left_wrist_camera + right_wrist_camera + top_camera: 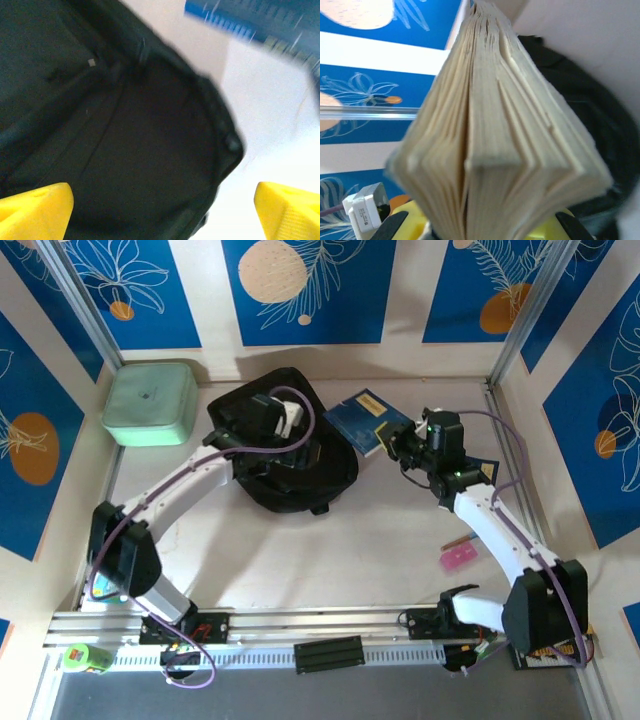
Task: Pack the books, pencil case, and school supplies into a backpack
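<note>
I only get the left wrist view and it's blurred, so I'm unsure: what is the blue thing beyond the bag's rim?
Observer: A book, clamped in the right jaws, held at the right edge of the backpack.
Operator: Is it closed flat?
Observer: No; the right wrist view shows its pages fanning apart.
Operator: Anything else to pack?
Observer: A small pink item lies on the table at the near right.

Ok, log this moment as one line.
left tool: open, over backpack | right tool: shut on book | book: outside backpack
</note>
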Controlling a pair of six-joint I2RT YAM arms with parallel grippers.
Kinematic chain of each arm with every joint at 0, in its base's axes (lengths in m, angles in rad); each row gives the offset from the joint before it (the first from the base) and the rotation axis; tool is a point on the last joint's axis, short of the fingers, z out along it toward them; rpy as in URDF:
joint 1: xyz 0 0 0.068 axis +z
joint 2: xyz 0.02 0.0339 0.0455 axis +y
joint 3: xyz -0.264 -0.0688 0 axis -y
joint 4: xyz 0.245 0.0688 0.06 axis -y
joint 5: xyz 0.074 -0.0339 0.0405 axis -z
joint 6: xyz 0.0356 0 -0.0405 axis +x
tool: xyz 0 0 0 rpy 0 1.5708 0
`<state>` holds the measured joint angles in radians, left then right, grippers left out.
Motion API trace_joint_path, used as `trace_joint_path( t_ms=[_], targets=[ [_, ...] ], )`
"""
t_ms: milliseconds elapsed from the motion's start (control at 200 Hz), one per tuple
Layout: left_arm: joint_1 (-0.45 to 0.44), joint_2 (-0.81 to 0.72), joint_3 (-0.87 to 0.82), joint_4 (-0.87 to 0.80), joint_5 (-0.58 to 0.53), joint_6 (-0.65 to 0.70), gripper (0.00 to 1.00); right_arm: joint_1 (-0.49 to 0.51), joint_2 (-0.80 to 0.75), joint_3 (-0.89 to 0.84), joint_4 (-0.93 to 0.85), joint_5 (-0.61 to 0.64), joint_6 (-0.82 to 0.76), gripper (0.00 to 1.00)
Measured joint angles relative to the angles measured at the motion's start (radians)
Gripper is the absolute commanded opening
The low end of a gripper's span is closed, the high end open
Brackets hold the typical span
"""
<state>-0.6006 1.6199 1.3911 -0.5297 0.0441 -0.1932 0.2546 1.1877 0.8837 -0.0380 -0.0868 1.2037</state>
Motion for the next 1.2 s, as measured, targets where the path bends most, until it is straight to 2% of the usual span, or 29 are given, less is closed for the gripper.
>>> trace_joint_path(
  t_ms=[225, 300, 460, 710, 800, 835, 1050, 1200],
  targets=[
    [-0.042, 0.115, 0.044, -0.227, -0.011, 0.341, 0.85, -0.006, -0.049, -0.059, -0.127, 0.018, -0.048, 0.04],
    [-0.059, 0.14, 0.064, -0.281, -0.026, 0.422, 0.75, -0.006, -0.05, -0.071, -0.137, 0.019, -0.047, 0.04],
    [-0.082, 0.227, 0.154, -0.354, -0.072, 0.541, 0.64, 0.003, -0.05, -0.078, -0.158, 0.034, -0.048, 0.03],
    [-0.09, 0.276, 0.196, -0.377, -0.141, 0.646, 0.21, 0.029, -0.05, -0.076, -0.203, 0.068, -0.056, 0.03],
    [-0.09, 0.274, 0.218, -0.369, -0.159, 0.651, 0.1, 0.029, -0.05, -0.076, -0.218, 0.085, -0.06, 0.03],
    [-0.09, 0.272, 0.226, -0.365, -0.166, 0.65, 0.0, 0.029, -0.052, -0.076, -0.224, 0.09, -0.063, 0.03],
    [-0.09, 0.207, 0.24, -0.277, -0.254, 0.61, 0.0, 0.012, -0.127, -0.086, -0.243, 0.106, -0.082, 0.03],
    [-0.09, 0.105, 0.205, -0.126, -0.368, 0.536, 0.0, 0.014, -0.19, -0.097, -0.267, 0.124, -0.079, 0.02]
  ],
)
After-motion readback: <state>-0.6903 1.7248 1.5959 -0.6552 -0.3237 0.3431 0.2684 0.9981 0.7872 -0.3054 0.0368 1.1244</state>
